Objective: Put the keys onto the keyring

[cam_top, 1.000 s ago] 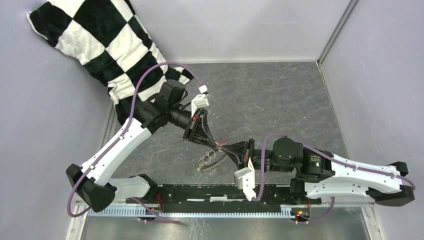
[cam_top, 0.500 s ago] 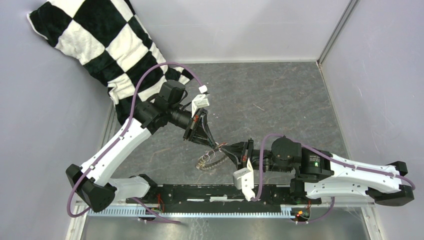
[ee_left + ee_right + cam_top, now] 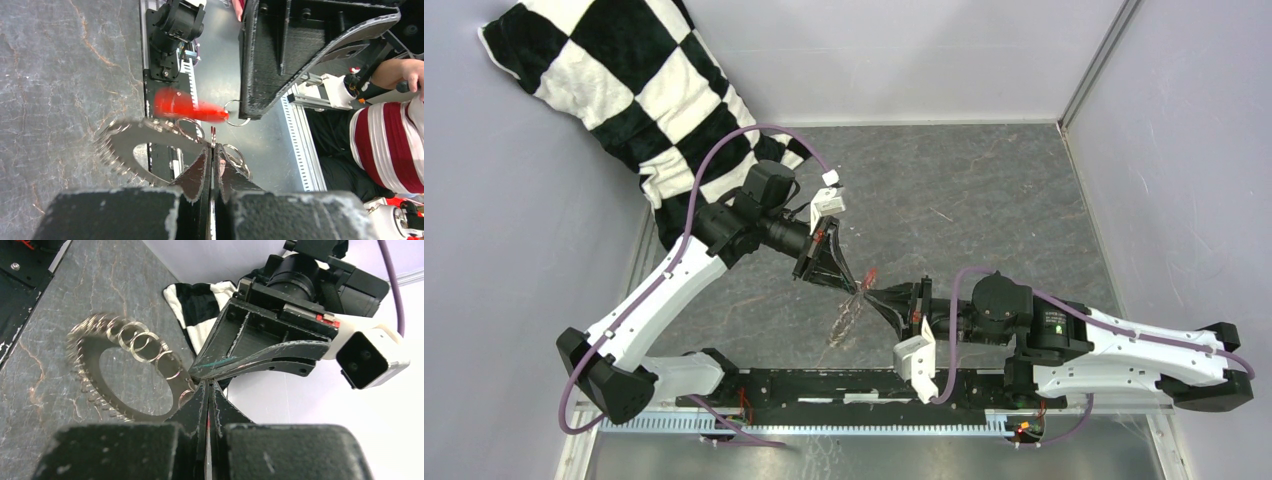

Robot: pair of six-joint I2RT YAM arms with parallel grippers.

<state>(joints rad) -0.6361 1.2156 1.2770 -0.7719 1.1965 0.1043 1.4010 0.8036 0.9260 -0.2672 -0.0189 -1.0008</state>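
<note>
My two grippers meet tip to tip above the near middle of the table. The left gripper (image 3: 856, 288) (image 3: 213, 149) is shut, and the keyring (image 3: 844, 320) (image 3: 150, 137) hangs from its tips. It is a toothed metal disc with a hollow centre and several small split rings. The right gripper (image 3: 870, 294) (image 3: 206, 385) is shut with a thin red sliver between its fingers. In the left wrist view the key's red tag (image 3: 185, 106) sticks out blurred from the right gripper's tips on a small ring. From above, the red key (image 3: 871, 273) shows just beyond both tips. The keyring (image 3: 135, 414) hangs left of my right fingers.
A black-and-white checkered cloth (image 3: 624, 90) lies at the far left corner, behind the left arm. Lilac walls close in the grey table (image 3: 984, 190) on three sides. A black rail (image 3: 844, 385) runs along the near edge. A person in a red-striped shirt (image 3: 385, 145) sits beyond it.
The keyring has swung from lying fairly flat to hanging almost edge-on below the tips. The red tag has risen a little. Both grippers stayed shut and close together.
</note>
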